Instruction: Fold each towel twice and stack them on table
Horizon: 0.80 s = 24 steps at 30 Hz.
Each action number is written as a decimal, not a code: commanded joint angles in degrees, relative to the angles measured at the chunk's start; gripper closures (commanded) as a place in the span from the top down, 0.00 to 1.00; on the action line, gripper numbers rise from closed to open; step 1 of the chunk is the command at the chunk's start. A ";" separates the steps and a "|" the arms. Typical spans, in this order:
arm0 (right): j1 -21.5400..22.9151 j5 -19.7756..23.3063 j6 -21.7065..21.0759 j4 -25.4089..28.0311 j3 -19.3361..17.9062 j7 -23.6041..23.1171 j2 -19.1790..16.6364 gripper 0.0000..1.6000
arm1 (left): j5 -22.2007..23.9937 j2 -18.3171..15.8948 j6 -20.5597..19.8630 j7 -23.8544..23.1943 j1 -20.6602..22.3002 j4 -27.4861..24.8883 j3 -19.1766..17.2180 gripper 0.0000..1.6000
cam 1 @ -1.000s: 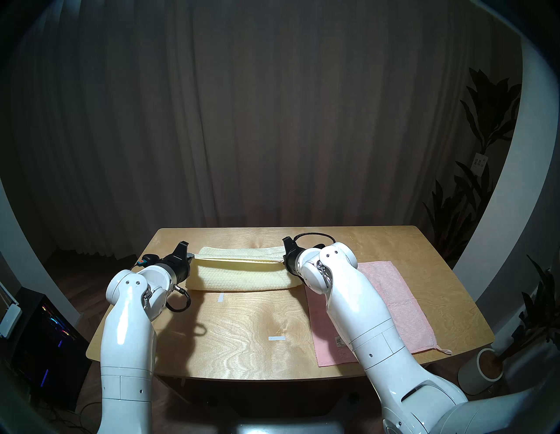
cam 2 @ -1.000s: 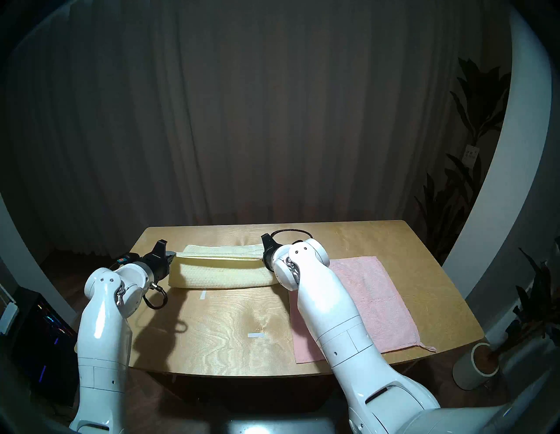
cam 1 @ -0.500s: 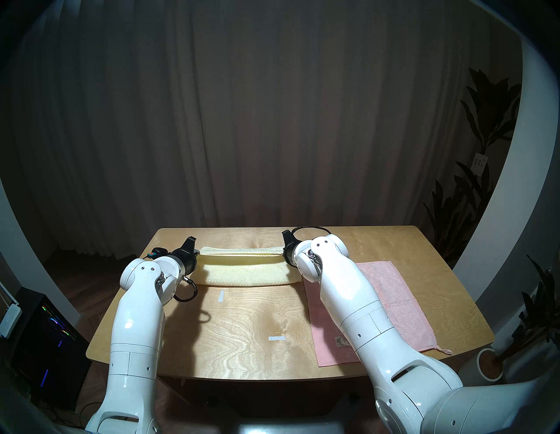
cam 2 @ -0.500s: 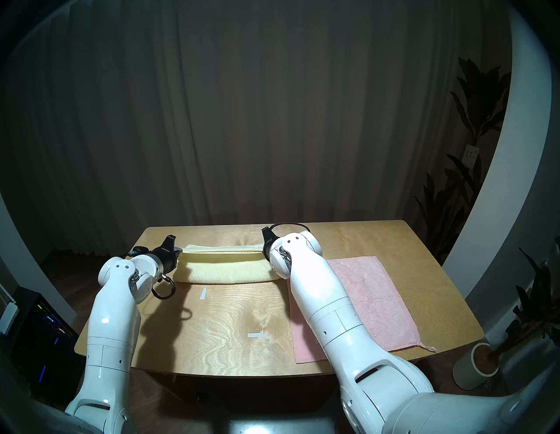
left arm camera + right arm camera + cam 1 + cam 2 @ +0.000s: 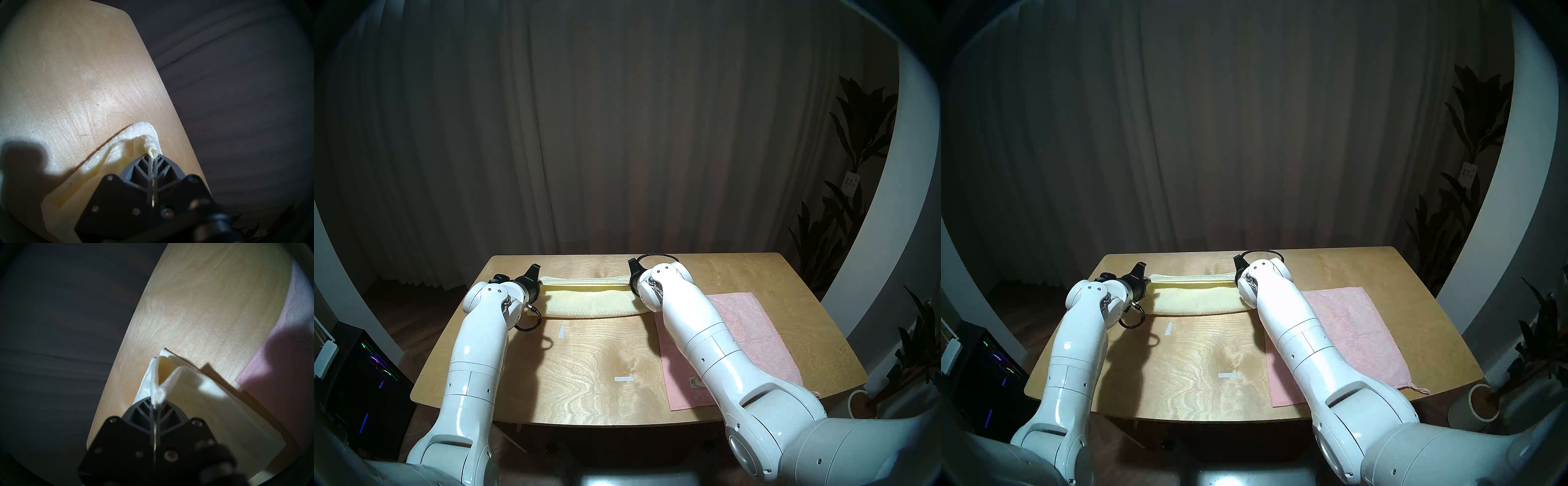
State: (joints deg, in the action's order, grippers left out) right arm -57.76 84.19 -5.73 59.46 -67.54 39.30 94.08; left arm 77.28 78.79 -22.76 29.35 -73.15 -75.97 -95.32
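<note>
The cream-yellow towel lies folded over at the far middle of the table, its upper layer held up along the far edge. My left gripper is shut on its left corner, seen pinched in the left wrist view. My right gripper is shut on its right corner, seen in the right wrist view. The pink towel lies flat and unfolded on the right, partly under my right arm.
Two white tape strips mark the tabletop. A potted plant stands off the table's right front corner. A dark curtain hangs behind the far edge. A computer case sits on the floor at left.
Both grippers have carried the cream towel's held edge away from me toward the far edge and lower. The fold has flattened and the towel's near edge has drawn back.
</note>
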 commanded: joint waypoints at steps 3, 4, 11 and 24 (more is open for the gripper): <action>4.92 -0.99 1.53 -3.14 -0.01 -2.88 1.52 0.11 | -1.27 -0.96 1.67 -1.48 6.88 3.09 0.31 0.00; 5.16 -1.06 1.64 -3.65 0.00 -3.21 1.64 0.29 | -1.40 -0.94 1.83 -1.67 7.26 3.58 0.44 0.00; 6.42 -1.21 2.21 -6.12 -0.18 -5.41 2.24 0.63 | -2.09 -0.78 2.79 -2.79 9.02 5.65 1.03 0.38; 7.40 -1.24 2.66 -6.83 -0.73 -9.02 1.92 1.00 | -4.30 -1.27 5.22 -8.44 8.22 3.25 2.65 1.00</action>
State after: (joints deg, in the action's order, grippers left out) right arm -52.22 82.82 -3.13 50.61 -68.00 32.85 95.83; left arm 74.26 78.19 -19.10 25.84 -65.76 -68.67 -93.58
